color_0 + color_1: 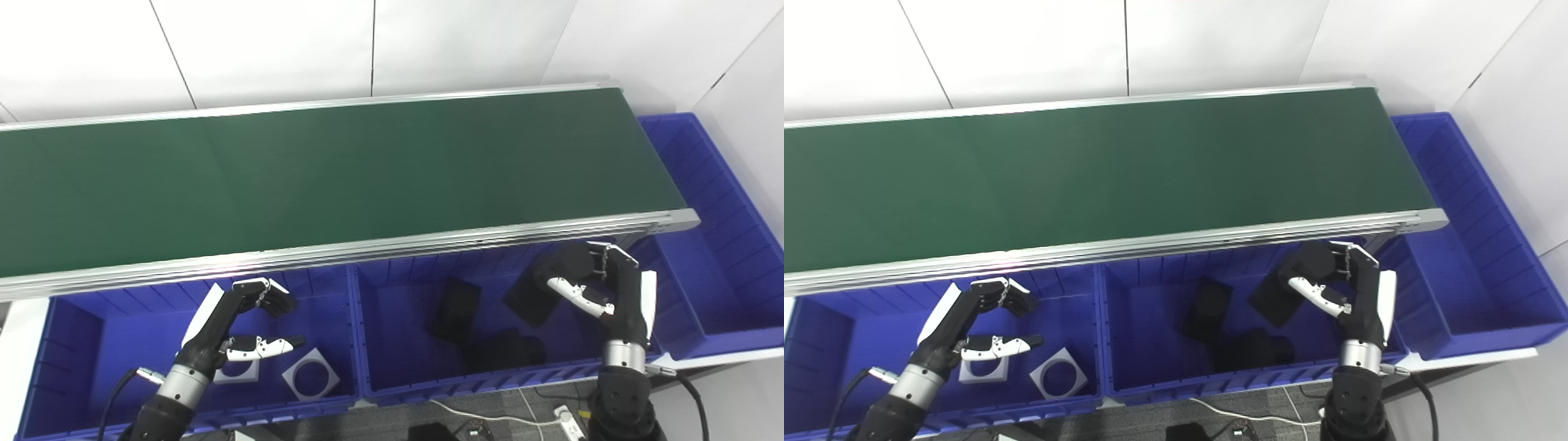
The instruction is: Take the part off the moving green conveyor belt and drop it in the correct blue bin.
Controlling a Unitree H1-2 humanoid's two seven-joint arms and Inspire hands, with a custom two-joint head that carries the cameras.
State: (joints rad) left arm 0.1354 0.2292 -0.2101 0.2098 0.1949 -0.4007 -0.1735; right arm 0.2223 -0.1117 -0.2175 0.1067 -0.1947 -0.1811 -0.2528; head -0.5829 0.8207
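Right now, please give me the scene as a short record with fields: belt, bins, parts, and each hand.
belt: green conveyor belt, no part visible on it
left bin: blue bin holding two white square parts with round holes
middle bin: blue bin holding several black parts
right bin: blue bin at the belt's end, no part visible inside
left hand: left hand open, above the left bin
right hand: right hand holding a black part, above the middle bin
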